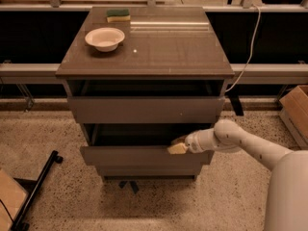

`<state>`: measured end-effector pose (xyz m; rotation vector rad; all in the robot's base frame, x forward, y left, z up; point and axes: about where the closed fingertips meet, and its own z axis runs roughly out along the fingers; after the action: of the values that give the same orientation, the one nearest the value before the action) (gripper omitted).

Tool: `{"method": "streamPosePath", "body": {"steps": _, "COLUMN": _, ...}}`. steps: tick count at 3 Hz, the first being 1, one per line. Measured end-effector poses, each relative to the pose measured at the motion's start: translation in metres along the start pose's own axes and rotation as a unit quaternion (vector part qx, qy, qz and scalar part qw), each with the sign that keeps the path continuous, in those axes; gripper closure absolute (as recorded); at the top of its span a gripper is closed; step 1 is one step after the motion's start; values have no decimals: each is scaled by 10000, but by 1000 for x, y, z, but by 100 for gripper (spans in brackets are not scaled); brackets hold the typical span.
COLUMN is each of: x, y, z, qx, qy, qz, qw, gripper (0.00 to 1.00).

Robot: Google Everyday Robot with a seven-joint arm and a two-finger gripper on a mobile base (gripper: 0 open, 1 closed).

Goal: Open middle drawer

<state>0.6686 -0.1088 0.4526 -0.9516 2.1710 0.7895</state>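
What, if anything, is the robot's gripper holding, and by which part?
The gripper sits at the top edge of the middle drawer front, right of centre; whether it actually clamps that edge cannot be told.

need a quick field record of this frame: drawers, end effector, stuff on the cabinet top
middle drawer: partly pulled out, dark gap above its front
top drawer: front slightly forward, gap above it
bottom drawer: set back under the middle one
end effector: at top edge of the middle drawer front, right of centre
arm: reaches in from lower right
cabinet top: white bowl left, sponge behind it
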Motion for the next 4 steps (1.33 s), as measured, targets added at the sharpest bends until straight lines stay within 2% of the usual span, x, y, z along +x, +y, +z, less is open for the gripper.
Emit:
{"method": "streamPosePath", "body": {"steps": 1, "x": 4, "y": 3, "z": 3, "qx": -34, "qy": 52, "qz": 25, "qw": 10000, "gripper": 51}}
{"method": "streamPosePath", "body": {"steps": 2, "x": 13, "y": 6, "z": 4, "qx": -63, "qy": 163, "qz": 88, "qw": 9998, "gripper": 27}}
{"method": "streamPosePath", "body": {"steps": 3, "x": 12, "y": 6, "z": 4, "qx": -63, "qy": 163, "qz": 89, "qw": 9998, "gripper": 4}}
{"method": "streamPosePath", "body": {"steps": 4, "x": 14, "y": 8, "z": 1, "qx": -53, "qy": 182, "qz": 139, "qw": 9997, "gripper": 0}}
